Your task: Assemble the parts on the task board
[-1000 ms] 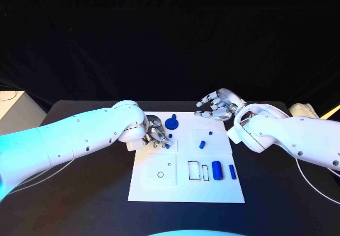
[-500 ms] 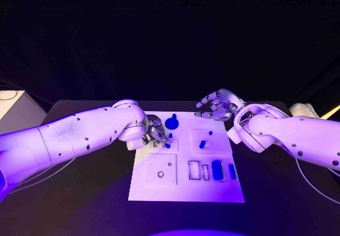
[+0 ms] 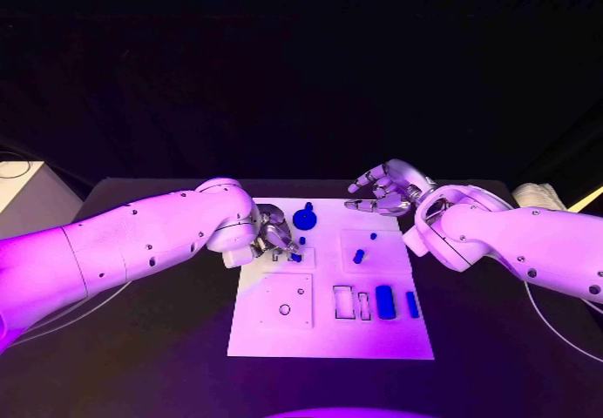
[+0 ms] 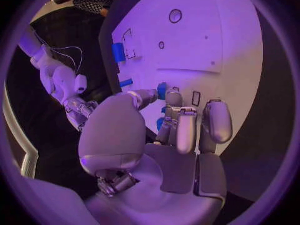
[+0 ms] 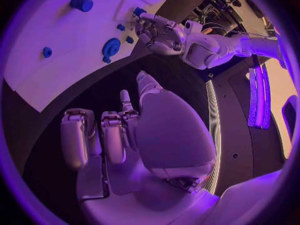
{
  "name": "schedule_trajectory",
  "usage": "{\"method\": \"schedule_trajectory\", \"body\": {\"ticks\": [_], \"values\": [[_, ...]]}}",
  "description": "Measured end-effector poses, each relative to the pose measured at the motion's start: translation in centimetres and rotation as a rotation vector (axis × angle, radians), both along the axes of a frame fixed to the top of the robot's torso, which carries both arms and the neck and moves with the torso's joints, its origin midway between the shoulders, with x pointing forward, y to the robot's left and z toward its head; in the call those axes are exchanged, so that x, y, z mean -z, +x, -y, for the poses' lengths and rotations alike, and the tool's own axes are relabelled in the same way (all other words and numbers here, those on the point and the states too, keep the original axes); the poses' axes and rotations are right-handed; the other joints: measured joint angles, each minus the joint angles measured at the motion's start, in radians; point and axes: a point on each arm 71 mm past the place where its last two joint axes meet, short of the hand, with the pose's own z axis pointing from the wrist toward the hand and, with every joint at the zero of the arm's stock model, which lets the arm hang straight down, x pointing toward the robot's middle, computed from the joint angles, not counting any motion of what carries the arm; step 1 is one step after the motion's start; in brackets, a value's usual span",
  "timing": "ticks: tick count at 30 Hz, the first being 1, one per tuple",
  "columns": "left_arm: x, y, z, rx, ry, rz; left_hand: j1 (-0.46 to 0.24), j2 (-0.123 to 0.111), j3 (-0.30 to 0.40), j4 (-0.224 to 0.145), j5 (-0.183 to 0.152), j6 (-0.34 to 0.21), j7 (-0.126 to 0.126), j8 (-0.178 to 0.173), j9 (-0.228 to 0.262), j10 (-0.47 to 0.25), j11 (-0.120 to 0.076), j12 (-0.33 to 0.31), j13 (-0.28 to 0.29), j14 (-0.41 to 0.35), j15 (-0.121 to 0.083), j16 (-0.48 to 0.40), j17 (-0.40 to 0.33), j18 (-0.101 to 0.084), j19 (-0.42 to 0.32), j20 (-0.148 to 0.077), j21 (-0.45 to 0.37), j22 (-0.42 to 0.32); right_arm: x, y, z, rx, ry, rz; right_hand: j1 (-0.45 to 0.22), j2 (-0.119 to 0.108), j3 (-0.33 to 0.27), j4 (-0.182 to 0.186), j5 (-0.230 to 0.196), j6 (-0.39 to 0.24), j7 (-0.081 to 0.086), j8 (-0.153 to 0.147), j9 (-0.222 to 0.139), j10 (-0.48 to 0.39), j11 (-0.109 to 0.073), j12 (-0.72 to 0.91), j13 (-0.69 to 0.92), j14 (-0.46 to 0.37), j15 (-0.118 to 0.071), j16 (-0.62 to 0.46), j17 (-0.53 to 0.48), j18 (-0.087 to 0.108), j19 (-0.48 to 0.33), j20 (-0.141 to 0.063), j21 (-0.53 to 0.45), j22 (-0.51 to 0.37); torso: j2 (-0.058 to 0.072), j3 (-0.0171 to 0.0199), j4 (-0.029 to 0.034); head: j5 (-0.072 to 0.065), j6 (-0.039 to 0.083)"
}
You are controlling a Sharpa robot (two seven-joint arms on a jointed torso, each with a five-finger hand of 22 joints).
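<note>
The task board (image 3: 329, 335) lies in the middle of the black table (image 3: 151, 331), and our left hand (image 3: 276, 239) is over its upper left corner, fingers curled on a small blue peg (image 4: 162, 90) at the tips. To seat it well, we should keep the peg upright over its hole and press straight down. Our right hand (image 3: 383, 190) hovers by the board's far right corner, fingers half spread, holding nothing.
</note>
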Motion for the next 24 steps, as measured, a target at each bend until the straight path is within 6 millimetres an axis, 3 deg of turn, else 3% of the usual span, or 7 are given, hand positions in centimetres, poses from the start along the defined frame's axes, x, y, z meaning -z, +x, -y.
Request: {"method": "schedule_trajectory", "body": {"ticks": [1,2,6,10,17,19,24], "values": [[-0.01,0.0,-0.01,-0.001,-0.002,0.001,-0.003,-0.003,-0.001,-0.002,0.008,0.003,0.0,0.0,0.0,0.003,0.0,0.002,0.002,-0.001,-0.001,0.009,0.0,0.0,0.002,0.0,0.001,0.003,0.0,0.0,0.0,0.0,0.0,0.0,0.0,0.0,0.0,0.0,0.0,0.0,0.0,0.0,0.0,0.0,0.0,0.0,0.0,0.0,0.0,0.0,0.0,0.0,0.0,0.0,0.0,0.0,0.0,0.0,0.0,0.0,0.0],[-0.04,0.0,-0.05,-0.005,-0.007,0.004,-0.012,-0.012,-0.004,-0.005,0.043,0.014,-0.004,0.0,0.006,0.019,-0.003,0.01,0.015,0.0,-0.006,0.031,0.0,0.0,0.015,-0.001,0.008,0.016,0.01,0.0,0.02,0.0,0.0,0.0,0.0,0.0,0.0,0.0,0.0,0.0,0.0,0.0,0.0,0.0,0.0,0.0,0.0,0.0,0.0,0.0,0.0,0.0,0.0,0.0,0.0,0.0,0.0,0.0001,0.0,0.0,0.0],[-0.2,0.05,-0.29,-0.025,-0.034,0.02,-0.034,-0.023,-0.011,-0.012,0.115,0.039,-0.014,0.0,0.012,0.05,-0.013,0.02,0.034,-0.001,-0.013,0.05,0.0,0.0,0.032,-0.008,0.017,0.039,0.03,0.01,0.09,0.001,-0.001,-0.001,0.0,0.0,0.0,0.0,0.0,0.0,0.0,0.0,0.0,0.0,0.0,0.0,0.0,0.0,0.0,0.0,0.0,0.0,0.0,0.0,0.0,0.0,0.0,0.0,0.0005,0.001,0.0],[-0.32,0.1,-0.55,-0.043,-0.053,0.034,-0.039,-0.028,-0.018,-0.02,0.166,0.054,-0.019,0.0,0.013,0.065,-0.016,0.025,0.047,-0.001,-0.015,0.056,0.0,0.0,0.041,-0.014,0.02,0.054,0.05,0.01,0.17,0.003,-0.001,-0.002,0.0,0.0,0.0,0.0,0.0,0.0,0.0,0.0,0.0,0.0,0.0,0.0,0.0,0.0,0.0,0.0,0.0,0.0,0.0,0.0,0.0,0.0,0.0,0.0001,0.0007,0.002,-0.001],[-0.47,0.18,-0.62,-0.054,-0.055,0.061,-0.053,-0.035,-0.021,-0.022,0.2,0.064,-0.022,-0.007,0.019,0.081,-0.025,0.03,0.058,-0.001,-0.022,0.06,0.0,0.0,0.049,-0.014,0.024,0.066,0.1,0.03,0.22,0.004,-0.002,-0.003,0.0,0.0,0.0,0.0,0.0,0.0,0.0,0.0,0.0,0.0,0.0,0.0,0.0,0.0,0.0,0.0,0.0,0.0,0.0,0.0,-0.003,0.0,0.0,0.0006,0.0013,0.003,-0.004],[-0.48,0.21,-0.58,-0.053,-0.049,0.07,-0.053,-0.035,-0.024,-0.025,0.208,0.069,-0.026,-0.008,0.019,0.089,-0.024,0.031,0.062,-0.001,-0.022,0.06,0.0,-0.016,0.056,-0.02,0.027,0.073,0.12,0.03,0.23,0.004,-0.003,-0.004,0.0,0.0,0.0,0.0,0.0,0.0,0.0,0.0,0.0,0.0,0.0,0.0,0.0,0.0,0.0,0.0,0.001,0.0,0.0,0.0,-0.003,0.0,0.0,0.0006,0.0015,0.005,-0.006],[-0.41,0.25,-0.49,-0.047,-0.021,0.089,-0.057,-0.039,-0.024,-0.025,0.22,0.072,-0.028,-0.009,0.019,0.094,-0.027,0.036,0.069,-0.001,-0.022,0.064,0.0,-0.016,0.063,-0.021,0.031,0.082,0.2,0.04,0.23,0.004,-0.003,-0.005,0.0,0.0,0.0,0.0,0.0,0.0,0.0,0.0,0.0,0.0,0.0,0.0,0.0,0.0,0.0,0.0,0.001,0.0,0.0,0.0,-0.003,0.0,0.0,0.0009,0.0019,0.009,-0.01]]}}
